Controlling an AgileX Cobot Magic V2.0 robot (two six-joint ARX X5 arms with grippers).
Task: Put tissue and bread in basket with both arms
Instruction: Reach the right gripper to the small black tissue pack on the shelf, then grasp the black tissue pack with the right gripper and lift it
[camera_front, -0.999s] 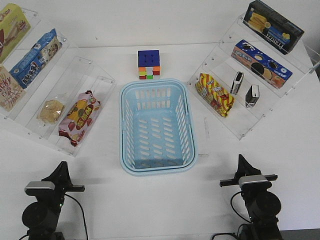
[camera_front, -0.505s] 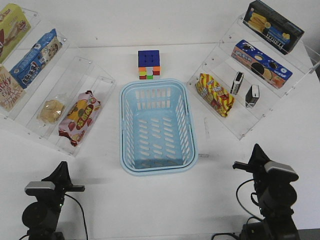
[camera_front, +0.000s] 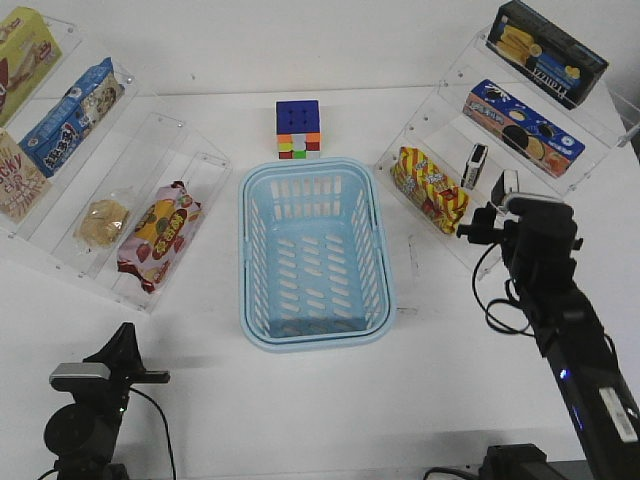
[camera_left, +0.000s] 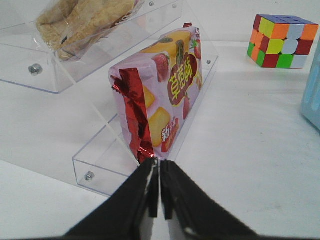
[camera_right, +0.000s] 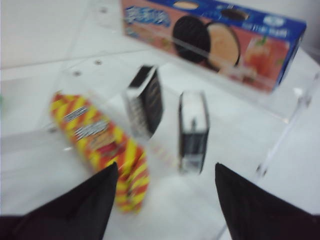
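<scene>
The light blue basket (camera_front: 247, 250) stands empty mid-table. The bread (camera_front: 103, 221) lies wrapped on the left clear shelf, and also shows in the left wrist view (camera_left: 85, 20). Two black tissue packets stand on edge on the right shelf (camera_front: 475, 165), (camera_front: 506, 183); the right wrist view shows them blurred (camera_right: 145, 100), (camera_right: 193, 130). My right gripper (camera_front: 487, 222) is open and empty just in front of them, with the nearer packet ahead between its jaws (camera_right: 165, 170). My left gripper (camera_front: 125, 338) is shut and empty at the front left, pointing at the strawberry packet (camera_left: 159, 165).
A red-pink strawberry-print packet (camera_left: 160, 100) stands beside the bread. A striped red-yellow packet (camera_front: 430, 188) sits left of the tissues. A blue cookie box (camera_front: 522, 127) is a shelf step higher. A colour cube (camera_front: 298, 129) stands behind the basket.
My right arm has lifted from the front right and reached forward to the right shelf, up to the tissue packets. The left arm has not moved.
</scene>
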